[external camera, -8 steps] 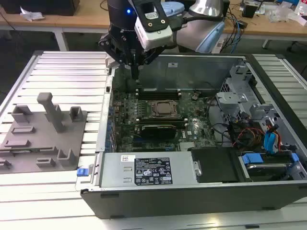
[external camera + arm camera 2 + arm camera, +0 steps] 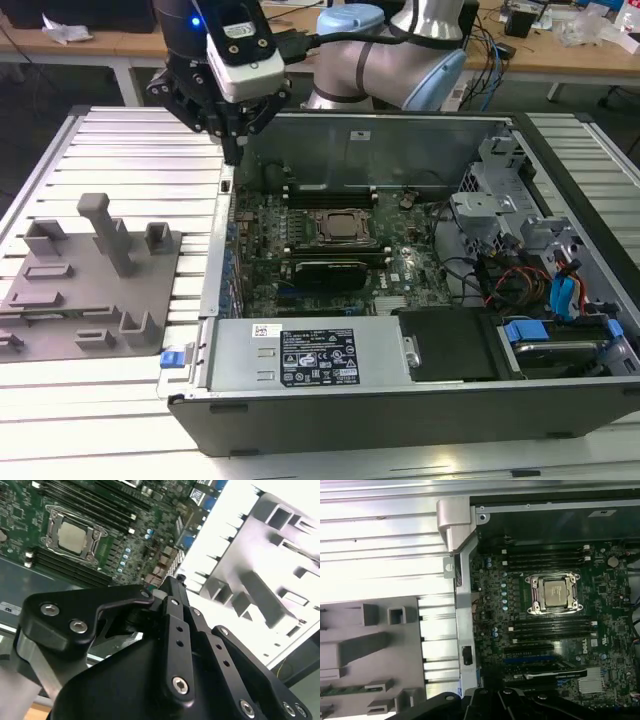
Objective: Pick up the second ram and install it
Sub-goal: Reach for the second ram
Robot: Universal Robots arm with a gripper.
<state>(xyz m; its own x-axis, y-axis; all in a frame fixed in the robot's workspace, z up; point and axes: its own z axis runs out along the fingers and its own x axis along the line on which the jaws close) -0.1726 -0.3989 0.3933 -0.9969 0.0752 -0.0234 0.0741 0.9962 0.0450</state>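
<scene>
1. The gripper [image 2: 237, 153] is hovering above the computer case's [image 2: 400, 140] back corner, fingers closed together, gripping nothing.
2. The second ram [image 2: 337, 690] is lying in the grey fixture [image 2: 395, 655], near its edge.
3. Descending with the fingers closed risks jabbing the stick askew.

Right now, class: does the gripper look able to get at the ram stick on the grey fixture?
Probably yes: the gripper hangs at the case's edge beside the grey fixture, and nothing covers the ram stick lying there.

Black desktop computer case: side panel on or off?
Off: the black computer case lies open, green motherboard and metal-framed processor socket exposed.
</scene>
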